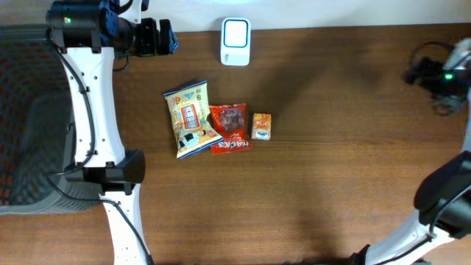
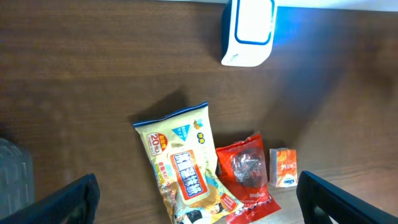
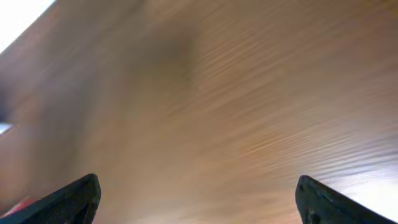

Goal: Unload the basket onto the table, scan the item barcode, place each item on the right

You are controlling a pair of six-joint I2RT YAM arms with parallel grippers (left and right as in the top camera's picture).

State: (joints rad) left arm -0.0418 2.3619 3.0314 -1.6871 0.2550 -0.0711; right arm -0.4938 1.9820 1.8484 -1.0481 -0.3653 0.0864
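Observation:
Three items lie in a row mid-table: a yellow snack bag point(image 1: 191, 119), a red packet point(image 1: 229, 128) and a small orange box point(image 1: 261, 126). The white barcode scanner point(image 1: 235, 42) stands at the back edge. My left gripper point(image 1: 163, 37) hovers at the back left, open and empty. Its wrist view looks down on the yellow snack bag point(image 2: 186, 171), the red packet point(image 2: 245, 174), the orange box point(image 2: 283, 168) and the scanner point(image 2: 249, 31). My right gripper point(image 1: 427, 73) is far right, open over bare wood point(image 3: 205, 106), holding nothing.
A dark mesh basket point(image 1: 29, 118) stands on the table's left side. The brown wooden table point(image 1: 346, 162) stretches wide between the items and the right arm. The right wrist view is blurred.

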